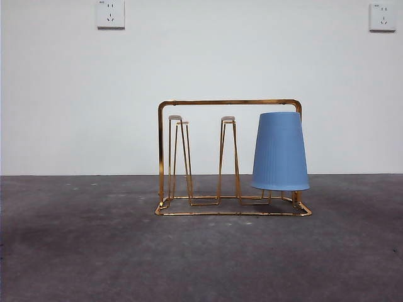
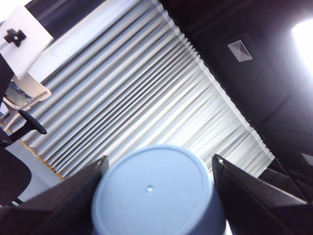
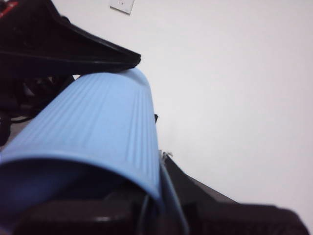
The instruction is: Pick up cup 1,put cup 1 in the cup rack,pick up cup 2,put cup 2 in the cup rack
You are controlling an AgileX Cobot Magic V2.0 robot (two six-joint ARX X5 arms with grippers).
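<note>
1. Blue ribbed plastic cup (image 1: 280, 151) sits upside-down over right-hand peg of gold wire cup rack (image 1: 230, 102), centre-right of front frame, rim just above rack base.
2. Two white-tipped pegs (image 1: 228, 119) stand left of it. Rack sits on dark grey table (image 1: 94, 251).
3. Left gripper (image 2: 159, 161): jaws clamped either side of a smooth-based blue cup (image 2: 151, 200), flat base facing cam.
4. Right gripper (image 3: 151, 107): jaws pressed on a tilted blue cup (image 3: 93, 127); can't tell if it's the racked one.
5. White wall w/ two sockets (image 1: 110, 14) behind.
</note>
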